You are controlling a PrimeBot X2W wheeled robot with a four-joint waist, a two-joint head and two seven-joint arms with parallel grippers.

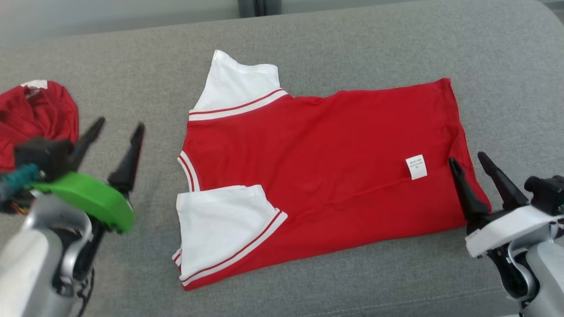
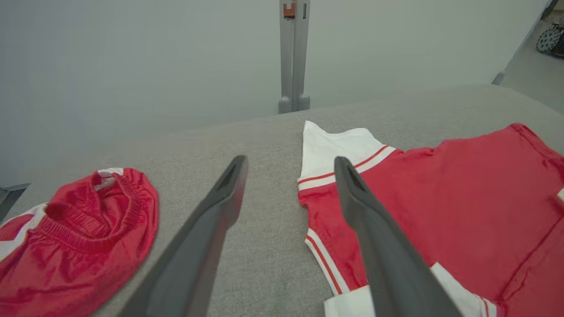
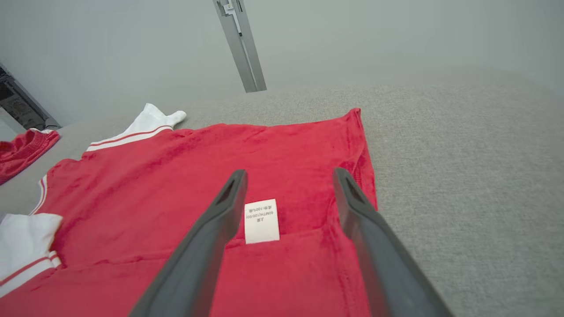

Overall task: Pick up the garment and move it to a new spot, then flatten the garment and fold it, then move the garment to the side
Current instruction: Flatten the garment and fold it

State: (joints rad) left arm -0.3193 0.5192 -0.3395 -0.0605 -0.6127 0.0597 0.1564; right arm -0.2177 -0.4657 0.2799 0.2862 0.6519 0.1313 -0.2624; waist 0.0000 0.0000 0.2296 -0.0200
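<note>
Right gripper (image 1: 467, 157) spread wide and holding nothing, poised at the hem end of the red shirt (image 1: 317, 167). One finger is over the cloth just beside the white label (image 1: 416, 167), the other out past the edge. Left gripper (image 1: 121, 122) is just as wide and just as empty, moving fast over bare grey sofa (image 1: 352, 53) off the collar end, apart from the shirt.

And the shirt itself lies flat in the middle of the seat, collar to the robot's left, hem to its right. Its near sleeve (image 1: 220, 224) is tucked onto the body and its far sleeve (image 1: 240, 81) sticks out.

Soft, light knit, I'd say: limp, no stiffness, and it'll sag and drag wherever it isn't held. Best bet is a pinch at each end, through all layers at hem corner and shoulder, lifting both together. Farther left, a crumpled pair of red shorts (image 1: 39, 110) sits at the sofa's edge.
</note>
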